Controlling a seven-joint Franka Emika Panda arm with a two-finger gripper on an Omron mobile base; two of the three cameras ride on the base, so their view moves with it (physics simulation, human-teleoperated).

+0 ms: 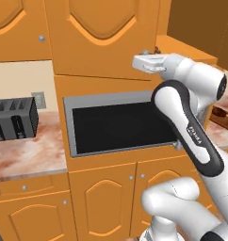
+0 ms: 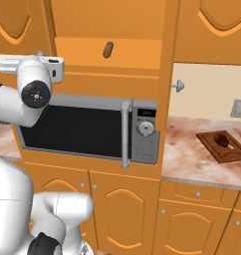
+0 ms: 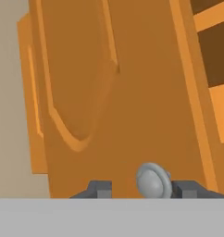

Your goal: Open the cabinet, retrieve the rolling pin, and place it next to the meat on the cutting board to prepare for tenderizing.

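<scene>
The cabinet's left door (image 1: 101,42) stands swung out, and my gripper (image 1: 137,63) is at its lower right corner. In the hand view the door's round silver knob (image 3: 153,179) sits between the fingertips of my gripper (image 3: 144,187), close to the right one, with a gap on the left; the jaws are open. The rolling pin (image 2: 108,49) lies end-on on the shelf inside the opened cabinet (image 2: 142,55). The meat (image 2: 222,138) rests on the cutting board (image 2: 218,149) on the counter to the right.
A steel-framed microwave (image 2: 92,129) sits right under the cabinet. A dark toaster (image 1: 14,117) stands on the marble counter (image 1: 26,155) at the left. The other door's knob (image 2: 178,85) juts out beside the wall. Lower orange doors (image 2: 117,214) run below.
</scene>
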